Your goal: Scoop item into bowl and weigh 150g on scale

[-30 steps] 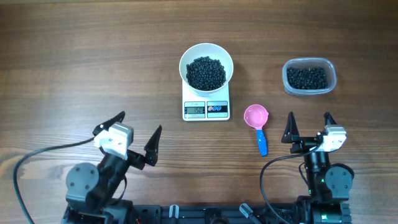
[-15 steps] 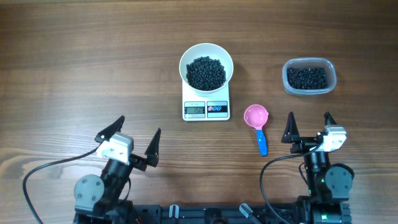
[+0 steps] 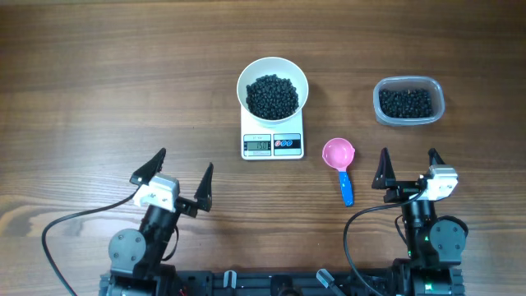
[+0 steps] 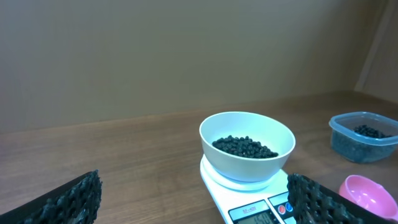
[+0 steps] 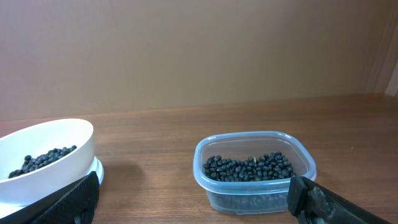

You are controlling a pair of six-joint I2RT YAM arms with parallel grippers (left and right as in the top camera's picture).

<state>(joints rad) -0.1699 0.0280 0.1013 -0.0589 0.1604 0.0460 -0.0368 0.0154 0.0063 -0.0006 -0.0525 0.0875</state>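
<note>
Wooden counter [image 3: 99,82] with a scale [image 3: 272,141] at its middle and two robot arms, both spread wide and empty.
The left end effector [image 3: 186,158] sits front-left of the scale, the right end effector [image 3: 408,151] front-right. A white bowl [image 3: 242,86] stands on the scale, a clear tub [image 3: 380,103] lies well right, and a pink scoop [image 3: 339,154] just right. Black pellets [image 3: 273,96] lie in the bowl.

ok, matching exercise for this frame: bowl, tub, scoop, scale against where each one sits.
Things:
1. bowl
2. tub
3. scoop
4. scale

Places:
A. lying just right of the scale, near its front
B. far right, standing alone
C. under the bowl
D. on top of the scale

Pairs: 1-D, 2-B, 3-A, 4-C
</note>
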